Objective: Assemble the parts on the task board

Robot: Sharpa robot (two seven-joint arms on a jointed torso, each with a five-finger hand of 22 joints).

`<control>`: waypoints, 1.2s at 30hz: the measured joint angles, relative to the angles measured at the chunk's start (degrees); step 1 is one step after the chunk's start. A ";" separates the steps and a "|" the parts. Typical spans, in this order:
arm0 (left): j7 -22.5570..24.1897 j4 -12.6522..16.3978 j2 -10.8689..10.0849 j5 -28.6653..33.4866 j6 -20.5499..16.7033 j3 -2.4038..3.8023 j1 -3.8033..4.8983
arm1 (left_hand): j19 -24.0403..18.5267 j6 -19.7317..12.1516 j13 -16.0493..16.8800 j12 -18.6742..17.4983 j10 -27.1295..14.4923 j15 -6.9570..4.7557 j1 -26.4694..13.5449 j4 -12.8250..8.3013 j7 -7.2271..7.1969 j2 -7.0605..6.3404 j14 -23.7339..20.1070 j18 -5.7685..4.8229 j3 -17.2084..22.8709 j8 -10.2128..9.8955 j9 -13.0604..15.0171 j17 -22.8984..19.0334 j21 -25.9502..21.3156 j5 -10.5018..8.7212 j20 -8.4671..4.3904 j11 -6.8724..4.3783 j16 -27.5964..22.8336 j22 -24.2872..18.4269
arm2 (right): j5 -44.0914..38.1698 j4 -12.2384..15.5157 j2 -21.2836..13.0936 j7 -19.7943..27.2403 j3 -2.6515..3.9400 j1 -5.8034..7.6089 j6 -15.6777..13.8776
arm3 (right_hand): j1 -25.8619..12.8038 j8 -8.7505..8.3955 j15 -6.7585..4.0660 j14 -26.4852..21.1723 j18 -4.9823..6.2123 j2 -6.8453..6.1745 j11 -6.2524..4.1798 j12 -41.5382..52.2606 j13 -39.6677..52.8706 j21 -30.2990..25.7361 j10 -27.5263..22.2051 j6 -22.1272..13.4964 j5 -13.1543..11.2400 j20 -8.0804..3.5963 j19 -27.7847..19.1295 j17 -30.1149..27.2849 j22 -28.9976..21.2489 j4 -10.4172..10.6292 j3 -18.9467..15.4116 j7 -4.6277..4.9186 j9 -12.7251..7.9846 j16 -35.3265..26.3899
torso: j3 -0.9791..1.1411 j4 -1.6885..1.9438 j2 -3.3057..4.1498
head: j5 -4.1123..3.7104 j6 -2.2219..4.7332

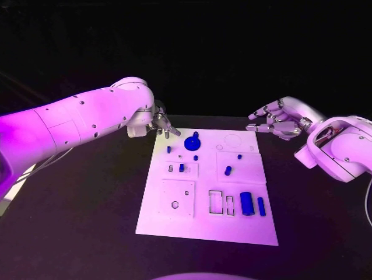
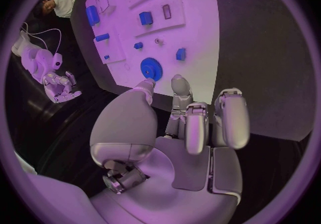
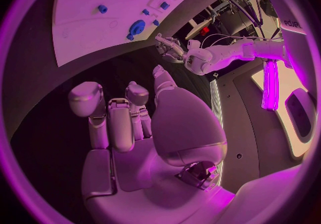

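The white task board lies in the middle of the table. A blue gear sits near its far edge, small blue pieces lie around the middle, and two blue cylinders lie near the right edge. My left hand hovers at the board's far left corner, fingers nearly shut and holding nothing. In the left wrist view its fingertips are just short of the gear. My right hand hangs off the far right corner, loosely spread and holding nothing, also visible as the right hand.
Bare black tabletop surrounds the board on every side. Rectangular recesses and a raised plate mark the board's near half. The right wrist view has the board ahead and my left hand beyond it.
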 measured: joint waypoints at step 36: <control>0.52 -3.75 1.77 -1.45 6.62 -0.73 -1.79 | 0.00 0.60 0.10 0.27 0.21 -0.01 1.36 -0.25 -0.20 1.36 0.00 0.00 -1.32 0.48 -0.41 0.04 0.00 -0.45 -0.01 -0.21 0.00 0.17 | 0.16 -0.10 0.19 0.10 0.00 -0.05 0.43 | 0.23 0.00 0.00 0.00 0.58 0.23 0.00 0.00 0.00 0.00 0.00 0.00 0.00 0.00 0.00 -0.02 -0.27 0.00 0.00 0.00 0.00 0.00 | 0.03 -0.01 0.04 | 0.28 -0.32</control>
